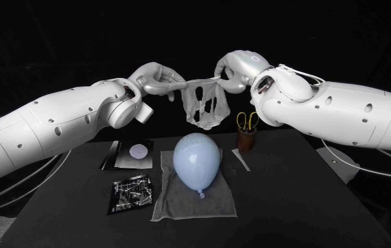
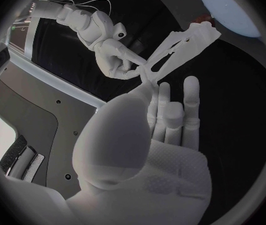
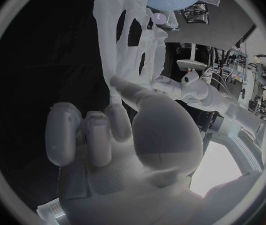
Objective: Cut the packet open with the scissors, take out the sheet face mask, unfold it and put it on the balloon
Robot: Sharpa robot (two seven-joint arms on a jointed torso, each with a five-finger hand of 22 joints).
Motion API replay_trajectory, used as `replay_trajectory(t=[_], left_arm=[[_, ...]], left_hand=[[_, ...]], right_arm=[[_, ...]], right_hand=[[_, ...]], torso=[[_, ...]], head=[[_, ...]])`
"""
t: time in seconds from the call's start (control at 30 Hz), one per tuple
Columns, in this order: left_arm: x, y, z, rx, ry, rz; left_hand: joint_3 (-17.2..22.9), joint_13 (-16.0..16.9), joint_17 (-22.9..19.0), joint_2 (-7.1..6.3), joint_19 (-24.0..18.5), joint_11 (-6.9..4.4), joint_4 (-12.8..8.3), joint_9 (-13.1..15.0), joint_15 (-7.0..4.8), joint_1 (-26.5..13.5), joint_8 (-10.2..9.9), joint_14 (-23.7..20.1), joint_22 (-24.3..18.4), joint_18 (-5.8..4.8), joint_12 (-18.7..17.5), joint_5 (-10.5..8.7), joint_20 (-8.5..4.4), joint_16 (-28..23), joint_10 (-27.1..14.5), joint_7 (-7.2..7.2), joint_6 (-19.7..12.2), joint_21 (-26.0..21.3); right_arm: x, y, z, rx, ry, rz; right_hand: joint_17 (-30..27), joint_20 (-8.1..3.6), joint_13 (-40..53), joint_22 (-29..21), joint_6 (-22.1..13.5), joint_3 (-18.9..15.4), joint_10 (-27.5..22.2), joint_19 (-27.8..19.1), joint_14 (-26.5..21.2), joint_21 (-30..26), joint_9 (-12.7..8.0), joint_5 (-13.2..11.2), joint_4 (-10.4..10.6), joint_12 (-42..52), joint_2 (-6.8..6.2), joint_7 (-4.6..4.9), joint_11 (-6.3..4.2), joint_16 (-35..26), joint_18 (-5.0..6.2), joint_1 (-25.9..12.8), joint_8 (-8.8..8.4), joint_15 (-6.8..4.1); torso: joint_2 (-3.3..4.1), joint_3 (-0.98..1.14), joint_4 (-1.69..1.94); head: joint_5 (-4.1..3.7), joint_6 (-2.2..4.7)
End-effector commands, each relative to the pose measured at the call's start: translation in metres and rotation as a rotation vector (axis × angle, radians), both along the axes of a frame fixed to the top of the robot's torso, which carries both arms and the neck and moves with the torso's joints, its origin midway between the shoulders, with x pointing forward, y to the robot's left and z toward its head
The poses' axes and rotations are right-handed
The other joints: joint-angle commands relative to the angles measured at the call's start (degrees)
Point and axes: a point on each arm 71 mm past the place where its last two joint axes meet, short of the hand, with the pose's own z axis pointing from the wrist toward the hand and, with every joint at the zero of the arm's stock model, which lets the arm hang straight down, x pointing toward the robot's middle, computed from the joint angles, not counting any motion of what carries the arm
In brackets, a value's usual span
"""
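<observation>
**White sheet face mask aloft, balloon not yet dressed**

White and limp, the sheet face mask (image 1: pixel 201 105) hung in the air between the two hands, above the far end of the balloon (image 1: pixel 197 162). The left hand (image 1: pixel 157 80) pinched one upper corner between thumb and finger. The right hand (image 1: pixel 236 72) pinched the other, so the top edge ran taut from hand to hand. The rest drooped, with its eye and mouth openings showing. In the left wrist view the sheet face mask (image 2: pixel 198 35) looked partly bunched lower down, so the unfolding seemed close to done rather than finished.

The pale blue balloon lay on a grey towel (image 1: pixel 175 208) on the black table (image 1: pixel 309 203), its knot toward the robot and nothing on it. The scissors (image 1: pixel 247 118) stood handles up in a brown holder (image 1: pixel 246 140) near the towel's far right corner, out of either hand. A dark packet (image 1: pixel 132 193) lay left of the towel and a thin pale strip (image 1: pixel 241 159) lay right of it. Whether that strip was the packet's cut-off edge could not be told.

By my reading, the cutting and the taking out were done and the spreading was nearly complete. What remained was to lower the mask onto the balloon and smooth it down, with both pinches kept until it touched.
</observation>
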Motion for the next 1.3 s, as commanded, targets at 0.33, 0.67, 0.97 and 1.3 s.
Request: replay_trajectory(t=[0.33, 0.67, 0.97, 1.3], left_arm=[[0.000, -0.002, 0.000, 0.022, 0.006, 0.004], [0.002, 0.002, 0.002, -0.003, -0.009, 0.021], [0.004, 0.008, 0.005, -0.012, -0.039, 0.017], [0.008, 0.010, 0.013, 0.032, -0.080, -0.031]], left_hand=[[0.2, 0.1, 0.6, -0.44, 0.4, 0.11, 0.3, 4.3, 0.03, 0.2, 0.3, 0.8, 0.3, 0.62, -0.3, 0.23, -0.16, 0.5, 0.4, -0.20, -0.1, 0.5], [0.3, 0.1, 0.6, -0.46, 0.5, 0.08, 0.3, 4.3, 0.00, 0.3, 0.3, 0.9, 0.3, 0.63, -0.3, 0.23, -0.20, 0.5, 0.4, -0.15, -0.2, 0.6], [0.5, 0.1, 0.4, -0.52, 0.5, 0.03, 0.2, 4.4, -0.06, 0.5, 0.3, 0.9, 0.5, 0.63, -0.3, 0.23, -0.26, 0.6, 0.4, -0.10, -0.2, 0.8], [0.6, 0.2, 0.1, -0.61, 0.6, 0.02, 0.1, 4.4, -0.08, 0.6, 0.4, 0.7, 0.5, 0.63, -0.3, 0.24, -0.29, 0.5, 0.4, -0.08, -0.2, 0.9]], right_arm=[[0.002, 0.002, 0.001, -0.040, 0.022, 0.012], [-0.002, 0.005, -0.001, -0.111, 0.045, 0.025], [-0.014, 0.008, -0.001, -0.120, 0.101, 0.041], [-0.023, 0.008, -0.005, 0.031, 0.317, 0.026]], right_hand=[[15.1, -0.25, 5.1, 11.8, 0.2, 0.2, 2.5, 3.0, 6.1, 0.5, 0.2, 0.3, 0.3, 0.6, 0.02, -0.12, -0.76, 0.3, -0.56, 0.9, 0.41, -0.35], [15.1, -0.25, 5.1, 11.8, 0.2, 0.2, 2.5, 3.0, 6.1, 0.5, 0.3, 0.3, 0.3, 0.6, -0.07, -0.12, -0.76, 0.3, -0.56, 1.0, 0.43, -0.35], [15.1, -0.25, 5.1, 11.8, 0.2, 0.2, 2.5, 3.0, 6.1, 0.5, 0.3, 0.3, 0.3, 0.5, -0.19, -0.11, -0.75, 0.3, -0.56, 1.0, 0.45, -0.34], [15.1, -0.25, 4.8, 11.7, 0.2, 0.2, 2.4, 2.9, 6.1, 0.3, 0.3, 0.3, 0.3, 0.2, -0.26, -0.11, -0.75, 0.3, -0.52, 1.0, 0.46, -0.34]], torso=[[0.00, 0.01, 0.04], [-0.03, -0.03, 0.03], [-0.10, -0.02, 0.02], [-0.33, -0.17, -0.03]], head=[[-0.30, 0.20], [-0.28, 0.10], [-0.18, 0.02], [0.40, 0.32]])
